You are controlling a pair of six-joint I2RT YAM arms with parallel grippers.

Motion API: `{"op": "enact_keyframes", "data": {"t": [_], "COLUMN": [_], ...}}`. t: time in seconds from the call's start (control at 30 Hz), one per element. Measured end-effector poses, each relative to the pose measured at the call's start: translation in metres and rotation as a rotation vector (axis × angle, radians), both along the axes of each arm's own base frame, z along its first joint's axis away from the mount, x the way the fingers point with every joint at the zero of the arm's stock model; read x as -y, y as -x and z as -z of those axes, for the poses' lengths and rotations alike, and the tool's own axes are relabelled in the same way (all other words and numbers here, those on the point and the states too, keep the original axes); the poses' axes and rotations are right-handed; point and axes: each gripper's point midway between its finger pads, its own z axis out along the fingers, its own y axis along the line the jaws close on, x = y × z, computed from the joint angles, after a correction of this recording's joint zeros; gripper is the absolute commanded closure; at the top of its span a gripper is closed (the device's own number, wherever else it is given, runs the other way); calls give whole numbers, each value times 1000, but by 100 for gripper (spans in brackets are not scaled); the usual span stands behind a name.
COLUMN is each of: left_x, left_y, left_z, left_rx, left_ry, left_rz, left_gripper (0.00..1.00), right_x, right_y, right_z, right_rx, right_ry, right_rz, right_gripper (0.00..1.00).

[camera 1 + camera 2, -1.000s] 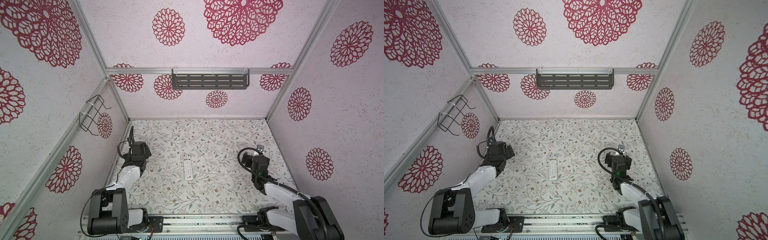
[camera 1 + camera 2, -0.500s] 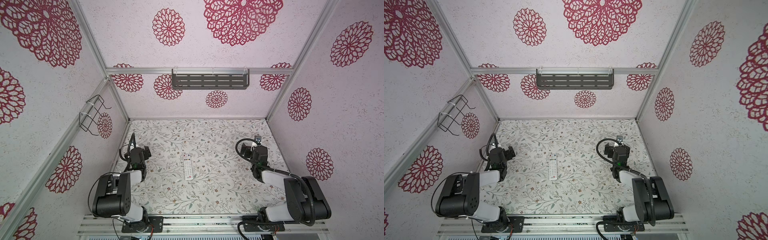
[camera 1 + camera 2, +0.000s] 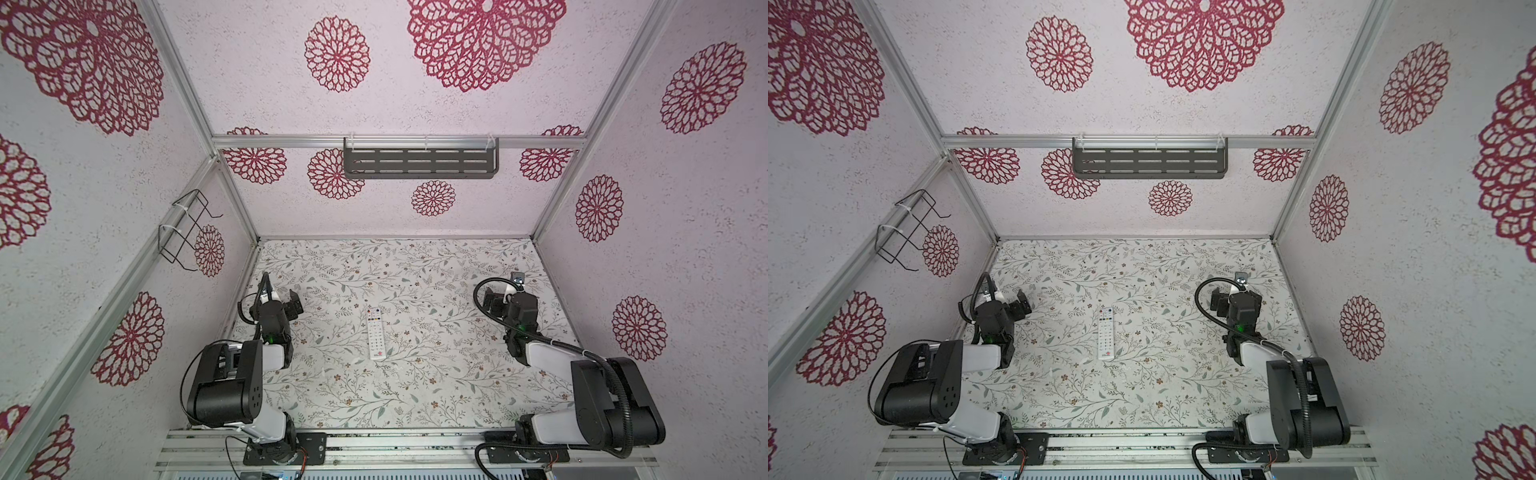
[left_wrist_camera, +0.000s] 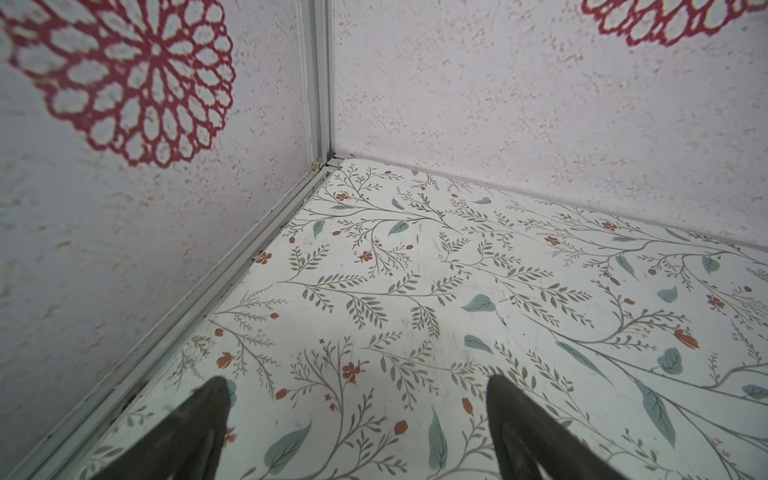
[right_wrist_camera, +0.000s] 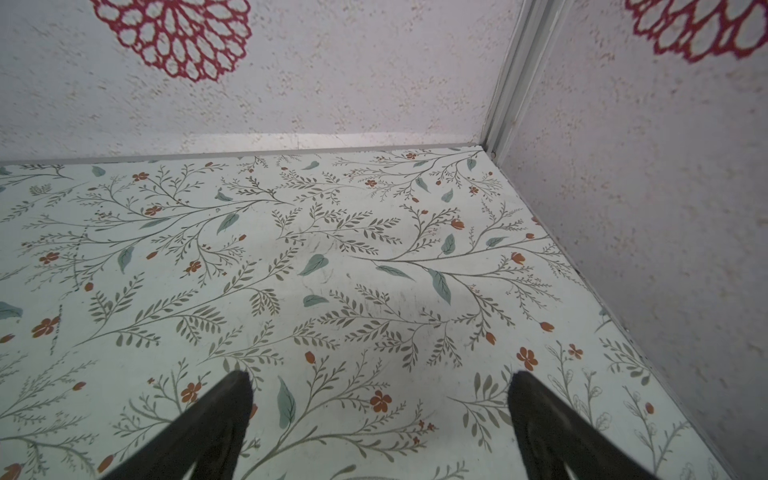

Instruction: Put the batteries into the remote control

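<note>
The white remote control (image 3: 375, 332) (image 3: 1106, 332) lies buttons up in the middle of the floral table, its coloured buttons toward the back wall and its red logo toward the front. The batteries are out of view. My left gripper (image 3: 281, 296) (image 3: 1009, 300) (image 4: 355, 384) hovers open near the left wall, well left of the remote, with only bare tabletop between its fingers. My right gripper (image 3: 503, 296) (image 3: 1230, 296) (image 5: 380, 380) hovers open near the right wall, well right of the remote, also with nothing in it.
A grey slotted shelf (image 3: 419, 163) hangs on the back wall and a black wire basket (image 3: 187, 230) on the left wall. Patterned walls close in three sides. An aluminium rail (image 3: 407, 440) carrying both arm bases runs along the front edge.
Both arms have moved only a little, their big elbow links staying raised. Both grippers shifted a little toward the back wall and stayed open. The remote has not moved.
</note>
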Motion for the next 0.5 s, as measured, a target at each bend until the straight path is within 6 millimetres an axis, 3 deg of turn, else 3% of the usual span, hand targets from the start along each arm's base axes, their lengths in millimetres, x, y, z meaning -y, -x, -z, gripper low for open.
{"op": "enact_keyframes", "data": {"t": [0.5], "left_x": [0], "left_y": [-1], "left_z": [-2], "left_rx": [7], "left_ry": [0], "left_rz": [2], "left_gripper": [2], "right_x": [9], "right_y": [-14], "right_z": [3], "right_rx": [-33], "right_ry": [25], "right_rz": [17], "right_gripper": [1]}}
